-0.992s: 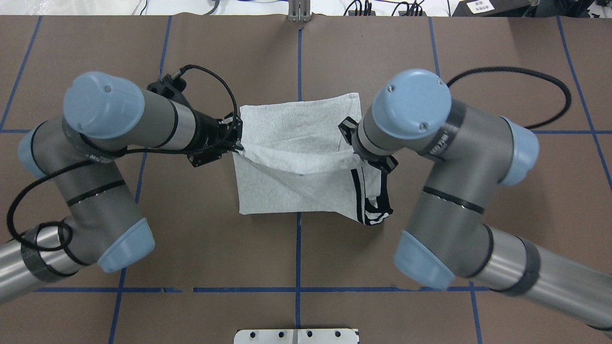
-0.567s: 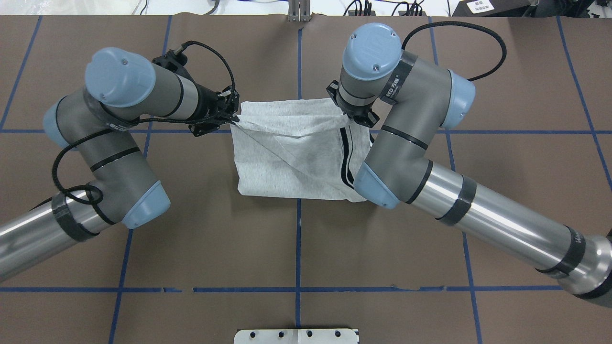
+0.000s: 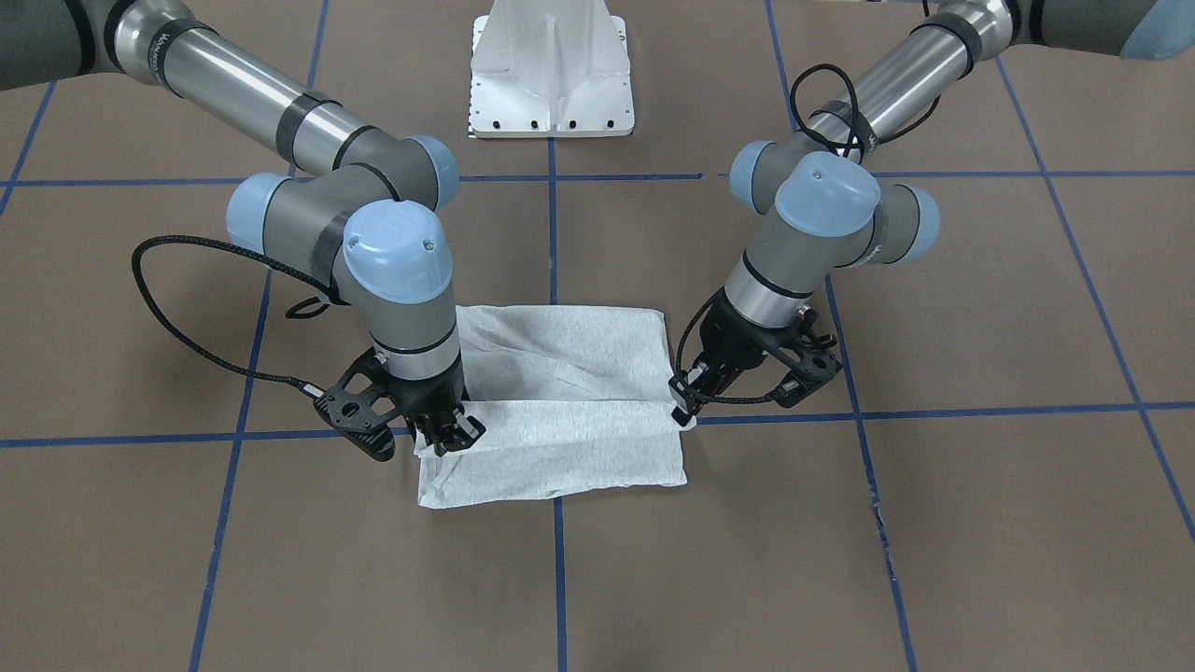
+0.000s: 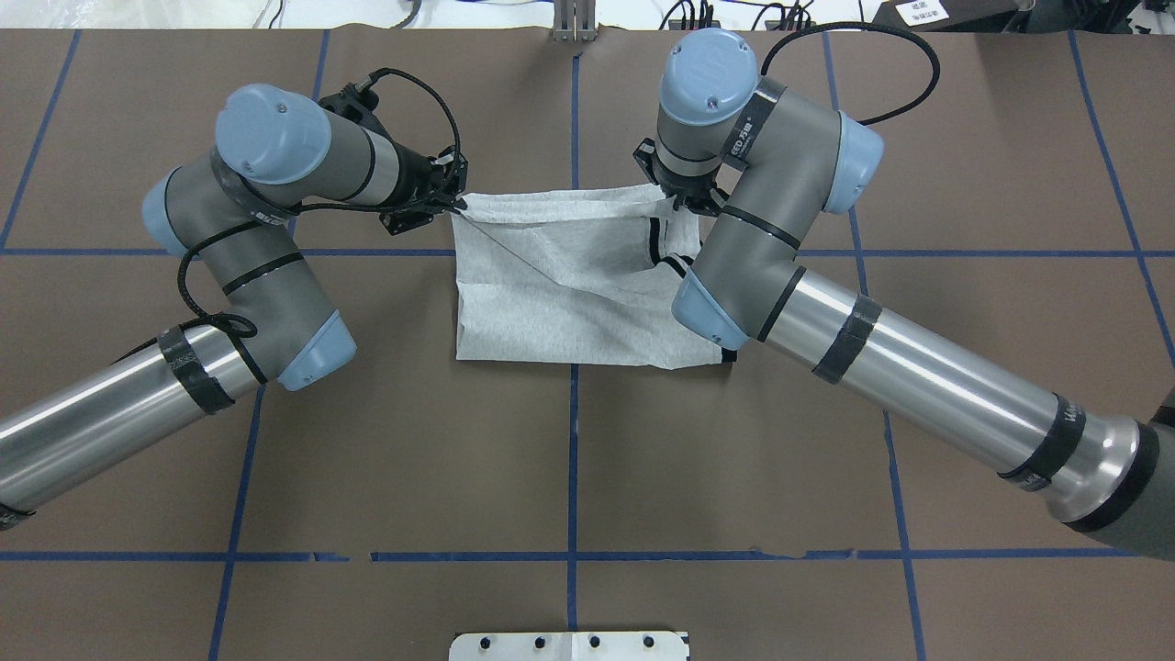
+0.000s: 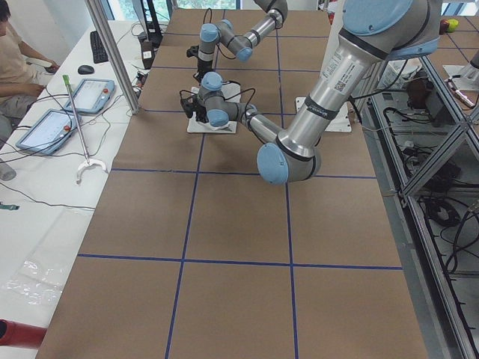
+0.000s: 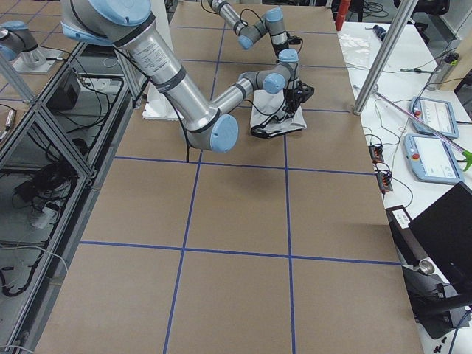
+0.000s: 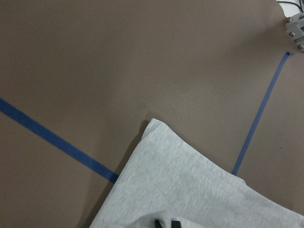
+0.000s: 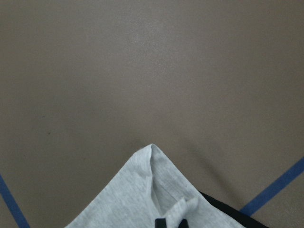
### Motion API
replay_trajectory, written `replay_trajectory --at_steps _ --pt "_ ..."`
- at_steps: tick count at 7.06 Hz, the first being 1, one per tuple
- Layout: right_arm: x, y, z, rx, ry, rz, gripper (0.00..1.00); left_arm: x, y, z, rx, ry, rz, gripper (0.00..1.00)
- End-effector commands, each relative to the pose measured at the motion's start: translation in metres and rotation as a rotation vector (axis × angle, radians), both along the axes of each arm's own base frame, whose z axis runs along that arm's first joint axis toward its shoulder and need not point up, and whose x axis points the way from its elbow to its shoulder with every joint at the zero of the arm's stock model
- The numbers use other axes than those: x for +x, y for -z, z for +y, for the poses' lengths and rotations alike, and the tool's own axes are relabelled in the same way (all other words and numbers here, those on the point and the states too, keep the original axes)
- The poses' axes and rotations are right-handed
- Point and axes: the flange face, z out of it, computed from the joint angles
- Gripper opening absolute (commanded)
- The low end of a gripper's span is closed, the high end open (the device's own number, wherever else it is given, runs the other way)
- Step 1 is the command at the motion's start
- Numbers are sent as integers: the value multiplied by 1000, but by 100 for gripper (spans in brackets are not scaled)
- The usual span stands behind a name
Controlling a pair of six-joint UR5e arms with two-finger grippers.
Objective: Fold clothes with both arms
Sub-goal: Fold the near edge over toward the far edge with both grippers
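Left gripper (image 4: pixel 455 206) is pinched tight on the T-shirt (image 4: pixel 569 303) at its far-left corner. The shirt sits mid table (image 4: pixel 367 441), half doubled over. Right gripper (image 4: pixel 684 195) is clamped on the far-right corner. Looks mid-fold to me, so next is probably laying both corners down evenly, then letting go.

T-shirt (image 4: pixel 569 303) — soft matt knit cloth, creased. table (image 4: pixel 734 477) top matt brown, paper-like; blue tape lines (image 4: pixel 573 477) smooth. left arm (image 4: pixel 92 431), right arm (image 4: pixel 927 386) — shiny smooth metal tubes.
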Motion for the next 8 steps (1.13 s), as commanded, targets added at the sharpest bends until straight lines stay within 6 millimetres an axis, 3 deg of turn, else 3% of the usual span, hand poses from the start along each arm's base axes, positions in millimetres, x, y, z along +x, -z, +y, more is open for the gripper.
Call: replay_trajectory --at_steps 1,3,4,5,6,7,8 --pt "-1 -10 -17 45 32 5 100 8 -13 -15 25 44 -30 46" --pt "50 -18 -57 65 111 -6 100 -8 -16 -33 104 102 -67 61" --pt "63 -17 -66 81 122 -5 100 -17 -15 -39 112 117 -59 63" --pt "61 -11 -64 83 124 -17 100 -18 -13 -39 117 117 -54 64" --pt "53 -3 -48 100 138 -36 100 -18 -10 -39 122 114 -49 63" --pt "22 12 -14 114 172 -64 100 -29 -5 -44 126 119 -39 63" --pt "10 22 -1 81 136 -87 100 -49 7 -48 141 99 -12 63"
